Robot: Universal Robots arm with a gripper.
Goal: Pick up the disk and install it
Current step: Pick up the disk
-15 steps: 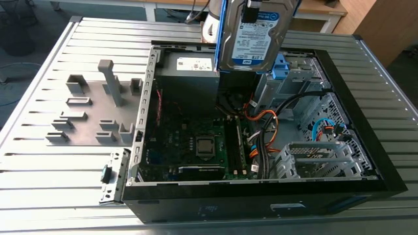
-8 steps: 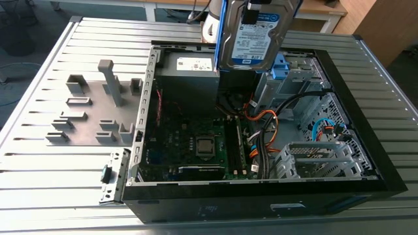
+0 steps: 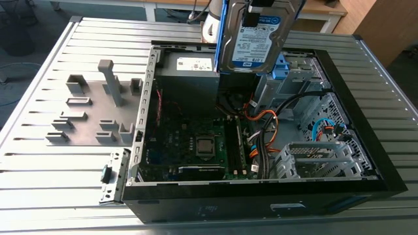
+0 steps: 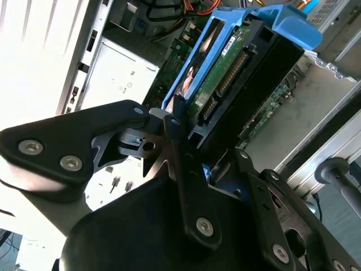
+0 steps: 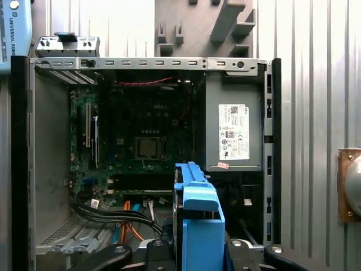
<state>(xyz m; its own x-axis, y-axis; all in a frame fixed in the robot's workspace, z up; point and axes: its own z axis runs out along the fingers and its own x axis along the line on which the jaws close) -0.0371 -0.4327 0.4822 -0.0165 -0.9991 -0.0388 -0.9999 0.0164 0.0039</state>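
Observation:
The disk point(image 3: 251, 43), silver with a white-and-blue label and a blue bracket along its edges, hangs upright above the back of the open computer case point(image 3: 365, 147). My gripper point(image 3: 256, 10) is shut on its upper end. In the second wrist view the gripper point(image 4: 208, 152) clamps the disk point(image 4: 237, 84) between dark fingers point(image 4: 176, 141), with the disk's circuit board and connector side showing. In the first wrist view the disk's blue bracket point(image 5: 197, 220) sticks out from the gripper point(image 5: 197, 255) over the case interior.
Inside the case lie the motherboard point(image 3: 196, 142), a grey power supply box point(image 3: 189, 66) with a white sticker, orange and black cables point(image 3: 265, 127), and a metal drive bay with a light-blue clip point(image 3: 281, 66). A grey fixture plate point(image 3: 91, 112) with upright blocks sits on the exterior view's left.

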